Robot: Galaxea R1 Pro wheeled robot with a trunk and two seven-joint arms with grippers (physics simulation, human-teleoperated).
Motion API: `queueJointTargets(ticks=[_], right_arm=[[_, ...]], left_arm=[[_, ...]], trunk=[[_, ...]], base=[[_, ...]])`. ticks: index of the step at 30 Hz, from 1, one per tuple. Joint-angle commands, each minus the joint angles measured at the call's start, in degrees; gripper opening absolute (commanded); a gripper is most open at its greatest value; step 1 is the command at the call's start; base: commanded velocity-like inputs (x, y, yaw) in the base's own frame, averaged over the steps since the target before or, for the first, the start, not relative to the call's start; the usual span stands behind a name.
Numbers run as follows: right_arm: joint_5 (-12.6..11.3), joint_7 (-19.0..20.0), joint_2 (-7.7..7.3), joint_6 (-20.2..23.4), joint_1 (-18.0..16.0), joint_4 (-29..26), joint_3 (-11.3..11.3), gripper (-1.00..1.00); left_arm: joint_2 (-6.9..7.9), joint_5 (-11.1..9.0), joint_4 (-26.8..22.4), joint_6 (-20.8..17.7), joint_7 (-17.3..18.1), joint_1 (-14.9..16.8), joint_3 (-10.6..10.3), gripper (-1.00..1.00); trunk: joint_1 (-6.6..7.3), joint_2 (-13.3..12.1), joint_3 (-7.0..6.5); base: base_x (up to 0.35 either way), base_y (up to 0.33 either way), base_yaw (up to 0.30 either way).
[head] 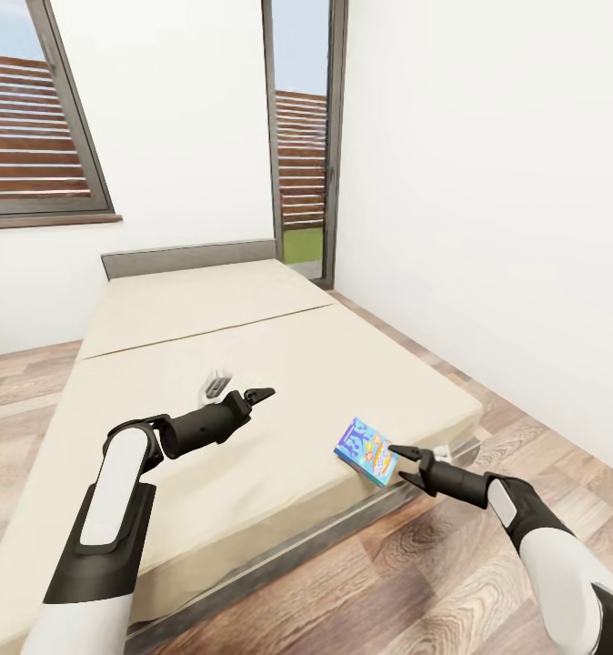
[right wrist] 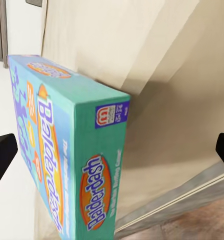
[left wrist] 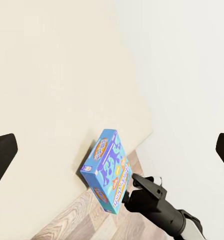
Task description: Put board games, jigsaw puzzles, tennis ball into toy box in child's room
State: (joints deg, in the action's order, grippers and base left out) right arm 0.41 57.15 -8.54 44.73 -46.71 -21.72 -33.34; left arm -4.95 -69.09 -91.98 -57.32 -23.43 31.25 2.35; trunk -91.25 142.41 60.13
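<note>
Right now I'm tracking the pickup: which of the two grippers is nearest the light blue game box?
The right gripper, open right beside the light blue game box at the bed's corner; the left gripper hovers mid-bed.

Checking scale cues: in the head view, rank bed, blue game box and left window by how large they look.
1. Bed, largest by far.
2. Left window, cut off by the frame.
3. Blue game box, smallest, at the right claw.

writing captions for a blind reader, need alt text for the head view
A light blue board game stands tilted at the near right edge of a cream bed, with the open right hand at it. The left hand hovers open over the cover.
</note>
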Motion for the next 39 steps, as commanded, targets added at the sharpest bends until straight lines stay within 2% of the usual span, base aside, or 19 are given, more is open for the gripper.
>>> queueJointTargets(ticks=[1,21,39], right_arm=[[0.0,0.0,0.16,0.4,0.0,0.0,-0.3,1.00],[0.1,-0.4,0.75,0.4,-0.1,0.2,-0.3,1.00],[0.1,-0.5,1.38,0.3,-0.1,0.2,-0.3,1.00]], left_arm=[[-0.06,-0.6,0.0,-0.2,-0.6,0.0,0.1,1.00],[-0.02,-0.6,0.0,-0.2,-0.6,0.0,0.1,1.00],[0.03,-0.6,0.0,-0.2,-0.6,0.0,0.1,1.00]], trunk=[[0.01,0.0,0.05],[0.01,0.0,0.05],[0.01,0.0,0.05]], base=[[0.000,0.000,0.000],[0.000,0.000,0.003],[0.000,0.000,0.094]])
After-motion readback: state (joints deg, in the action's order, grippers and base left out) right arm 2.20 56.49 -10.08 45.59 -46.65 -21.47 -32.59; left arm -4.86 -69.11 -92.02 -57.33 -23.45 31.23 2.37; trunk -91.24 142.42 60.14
